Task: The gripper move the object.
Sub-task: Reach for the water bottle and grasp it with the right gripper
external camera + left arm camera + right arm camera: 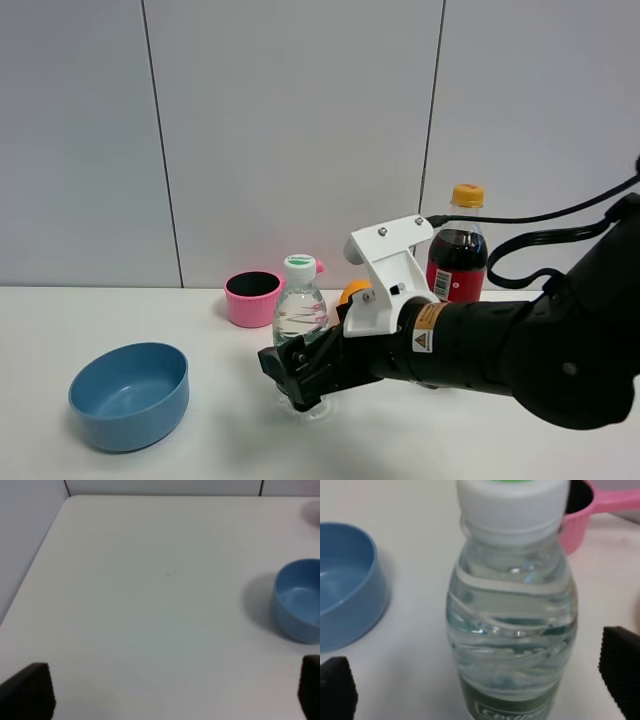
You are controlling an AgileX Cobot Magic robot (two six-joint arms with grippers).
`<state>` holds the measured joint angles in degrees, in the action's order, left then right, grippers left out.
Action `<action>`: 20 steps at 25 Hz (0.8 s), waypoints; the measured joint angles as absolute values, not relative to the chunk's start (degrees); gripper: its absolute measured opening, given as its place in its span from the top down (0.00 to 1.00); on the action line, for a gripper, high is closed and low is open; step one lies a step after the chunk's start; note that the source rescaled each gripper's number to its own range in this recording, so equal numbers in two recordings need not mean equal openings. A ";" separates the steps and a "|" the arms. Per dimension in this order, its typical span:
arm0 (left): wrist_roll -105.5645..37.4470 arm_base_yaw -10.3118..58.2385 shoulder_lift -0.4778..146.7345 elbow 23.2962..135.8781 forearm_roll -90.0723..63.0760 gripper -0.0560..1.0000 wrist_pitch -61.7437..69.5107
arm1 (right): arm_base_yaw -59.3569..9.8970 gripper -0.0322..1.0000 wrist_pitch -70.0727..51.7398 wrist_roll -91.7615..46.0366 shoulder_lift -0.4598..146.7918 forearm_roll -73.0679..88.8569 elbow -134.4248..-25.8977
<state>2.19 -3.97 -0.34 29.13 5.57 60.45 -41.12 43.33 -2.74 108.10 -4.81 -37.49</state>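
On the table (230, 440): right gripper (300, 378) at the water bottle (299, 312).
Its fingers (620, 665) stand wide apart either side of the bottle, gripping nothing.

bottle (299, 312) base behind hand (303, 378), bowl (298, 602) cropped

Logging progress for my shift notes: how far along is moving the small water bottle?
Done: the approach. The right gripper is at the water bottle, with one of its fingers on either side. In hand: the grasp, with the jaws open and nothing held. Left: closing, lifting and moving the bottle, which stands upright on the table.
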 joint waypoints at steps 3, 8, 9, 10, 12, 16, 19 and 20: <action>2.19 -3.97 -0.34 29.13 5.63 0.00 60.45 | -41.12 0.00 43.33 -2.80 109.13 -4.88 -38.46; 2.19 -3.97 -0.34 29.13 5.67 0.00 60.45 | -41.12 0.00 44.16 -2.80 109.46 -4.90 -39.45; 2.19 -3.97 -0.34 29.13 5.67 0.00 60.45 | -41.12 0.00 44.48 -2.80 109.61 -4.90 -39.45; 2.19 -3.97 -0.34 29.13 5.67 0.00 60.45 | -41.12 0.00 44.65 -2.80 109.80 -4.90 -39.45; 2.19 -3.97 -0.34 29.13 5.67 0.00 60.45 | -41.12 0.00 44.84 -2.80 110.50 -4.90 -39.50; 2.12 -3.97 -0.34 29.13 5.67 0.00 60.45 | -41.12 0.00 44.84 -2.80 111.85 -4.95 -41.06; 2.12 -3.97 -0.34 29.13 5.67 0.00 60.45 | -41.12 0.00 44.78 -2.23 113.25 -5.01 -43.42; 2.12 -3.97 -0.34 29.13 5.67 0.00 60.45 | -41.12 0.00 44.64 -1.61 113.68 -5.11 -44.35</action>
<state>2.12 -3.97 -0.34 29.13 5.67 60.45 -41.12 44.64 -1.61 113.68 -5.11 -44.35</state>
